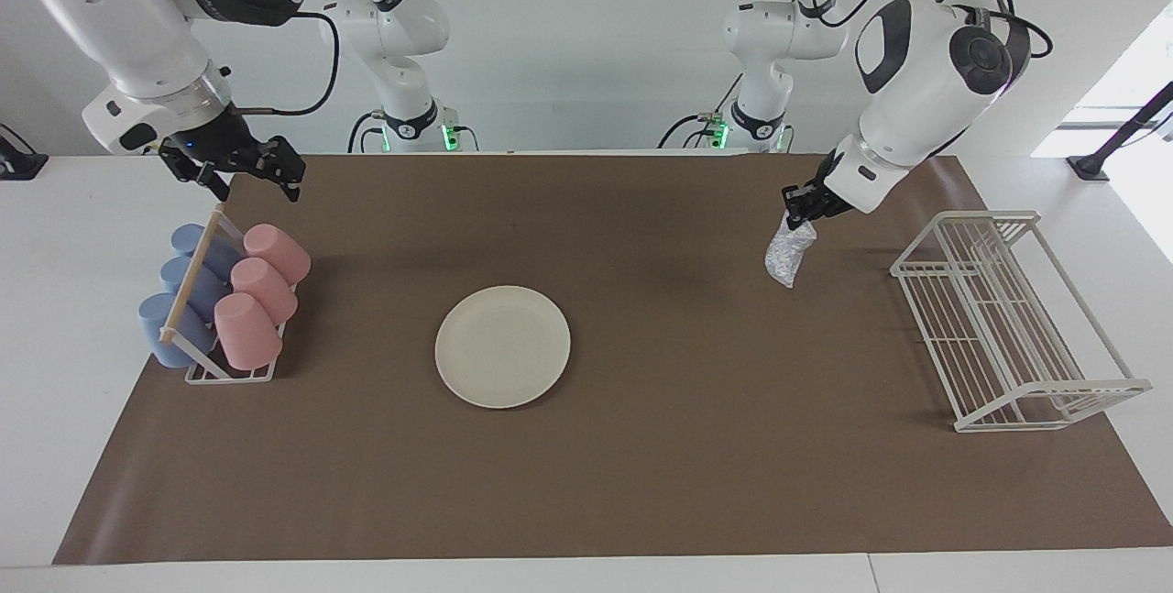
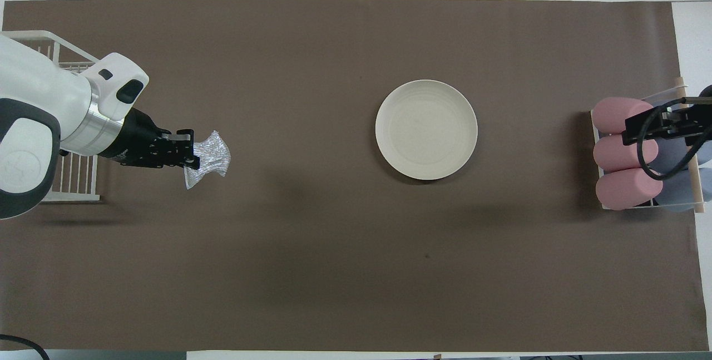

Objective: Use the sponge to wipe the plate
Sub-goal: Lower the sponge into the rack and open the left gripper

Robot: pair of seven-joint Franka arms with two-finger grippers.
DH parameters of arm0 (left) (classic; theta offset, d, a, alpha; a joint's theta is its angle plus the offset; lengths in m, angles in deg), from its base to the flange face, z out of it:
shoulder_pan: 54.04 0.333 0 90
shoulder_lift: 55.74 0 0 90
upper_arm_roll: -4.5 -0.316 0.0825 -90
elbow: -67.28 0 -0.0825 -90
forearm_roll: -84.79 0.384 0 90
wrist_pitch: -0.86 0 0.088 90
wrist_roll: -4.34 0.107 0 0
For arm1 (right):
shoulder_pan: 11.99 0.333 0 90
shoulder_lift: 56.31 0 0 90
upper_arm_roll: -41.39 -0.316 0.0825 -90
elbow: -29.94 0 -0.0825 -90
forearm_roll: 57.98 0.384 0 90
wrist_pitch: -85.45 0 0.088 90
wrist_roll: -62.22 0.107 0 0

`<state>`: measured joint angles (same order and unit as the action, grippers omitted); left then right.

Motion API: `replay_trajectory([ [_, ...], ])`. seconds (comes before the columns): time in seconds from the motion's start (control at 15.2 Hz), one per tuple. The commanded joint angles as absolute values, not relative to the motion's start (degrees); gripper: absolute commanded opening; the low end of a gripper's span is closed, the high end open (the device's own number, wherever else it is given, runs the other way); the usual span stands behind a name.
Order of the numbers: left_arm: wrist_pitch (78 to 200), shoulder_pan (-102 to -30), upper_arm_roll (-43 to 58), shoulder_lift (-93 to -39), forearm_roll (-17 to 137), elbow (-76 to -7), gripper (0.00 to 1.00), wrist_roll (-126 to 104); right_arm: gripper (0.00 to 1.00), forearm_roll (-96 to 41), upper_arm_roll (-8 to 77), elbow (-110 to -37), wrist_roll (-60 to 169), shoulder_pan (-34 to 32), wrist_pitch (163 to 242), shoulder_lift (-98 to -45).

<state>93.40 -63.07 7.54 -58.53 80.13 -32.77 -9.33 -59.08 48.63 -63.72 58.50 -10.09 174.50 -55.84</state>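
Left gripper (image 1: 799, 208) clamped on one sponge (image 1: 788, 254); one plate (image 1: 502, 346), three pink cups (image 1: 257, 295).

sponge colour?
Silvery-grey, glittery and crinkled; the sponge shows best in the overhead view, held by the left gripper.

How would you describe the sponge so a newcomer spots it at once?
Start at the white wire rack at the left arm's end of the brown mat. Beside it the left end effector holds the sponge above the mat. It is the only silvery, crinkled thing here.

Left gripper (image 1: 799, 208) raised, clamped; right gripper (image 1: 252, 173) raised, waiting.
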Motion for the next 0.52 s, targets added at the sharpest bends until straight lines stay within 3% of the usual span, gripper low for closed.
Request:
replay_trajectory([
  [0.0,88.9,-64.1,7.7,-60.1,89.4,-29.1,0.0,-11.0,1.0,-59.1,48.2,-67.0,58.0,-9.7,175.5,-53.1],
  [0.46,82.5,-69.2,7.7,-61.2,116.3,-27.1,0.0,-18.0,1.0,-59.0,45.6,-68.2,59.4,-9.7,176.1,-52.4],
])
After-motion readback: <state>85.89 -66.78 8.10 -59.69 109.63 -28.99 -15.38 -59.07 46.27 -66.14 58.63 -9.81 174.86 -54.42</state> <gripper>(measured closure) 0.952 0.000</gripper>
